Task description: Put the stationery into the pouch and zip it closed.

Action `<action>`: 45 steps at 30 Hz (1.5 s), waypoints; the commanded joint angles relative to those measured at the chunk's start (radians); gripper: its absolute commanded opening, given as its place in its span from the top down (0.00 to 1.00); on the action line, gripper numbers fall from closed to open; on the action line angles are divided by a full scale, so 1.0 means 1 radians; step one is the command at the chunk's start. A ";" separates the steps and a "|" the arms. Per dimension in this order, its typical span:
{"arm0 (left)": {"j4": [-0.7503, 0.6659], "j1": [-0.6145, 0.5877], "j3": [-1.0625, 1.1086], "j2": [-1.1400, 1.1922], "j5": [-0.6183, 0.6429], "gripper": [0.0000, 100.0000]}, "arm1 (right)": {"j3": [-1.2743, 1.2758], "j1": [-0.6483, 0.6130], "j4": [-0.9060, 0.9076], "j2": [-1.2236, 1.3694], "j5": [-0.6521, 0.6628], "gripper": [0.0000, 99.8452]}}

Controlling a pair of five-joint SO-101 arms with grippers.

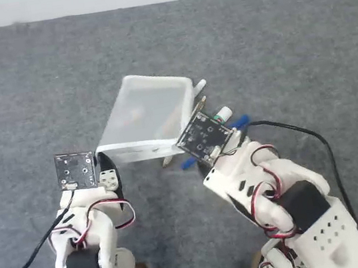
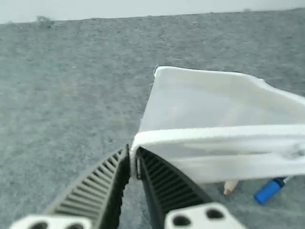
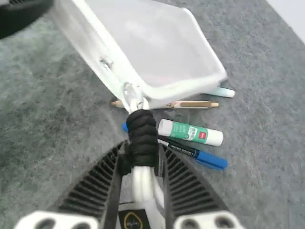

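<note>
White pouch (image 1: pixel 146 115): translucent, lifted off the grey table (image 1: pixel 286 37) and stretched between both grippers, probably to pull its zip edge taut.
Left gripper (image 2: pixel 132 160): pressed together on the pouch's corner at the zip edge, serving as an anchor.
Right gripper (image 3: pixel 141 152): pinching the black braided pull cord (image 3: pixel 141 131) at the far end of the zip.
Stationery: glue stick (image 3: pixel 189 132), blue pen (image 3: pixel 200 156) and beige pen (image 3: pixel 186 104) lie on the table just beyond the right gripper, outside the pouch.
Judgement: zipping looks premature, since the items are not yet inside.
</note>
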 commanded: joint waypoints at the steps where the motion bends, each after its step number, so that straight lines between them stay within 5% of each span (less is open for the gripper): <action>1: -0.009 -0.031 -0.088 -0.015 -0.009 0.99 | -0.018 0.077 0.008 -0.041 -0.014 0.99; 19: 0.000 -0.031 -0.093 -0.015 -0.009 0.99 | -0.071 0.166 0.056 -0.042 -0.015 0.99; 29: 0.000 -0.025 -0.091 -0.012 -0.014 0.99 | -0.129 0.064 0.065 -0.042 -0.041 0.99; 38: 0.034 -0.023 -0.090 -0.011 0.055 0.78 | -0.180 -0.001 0.111 -0.042 -0.043 0.99; 45: -0.003 0.006 -0.047 -0.009 0.037 0.77 | -0.184 -0.018 0.113 -0.042 -0.043 0.99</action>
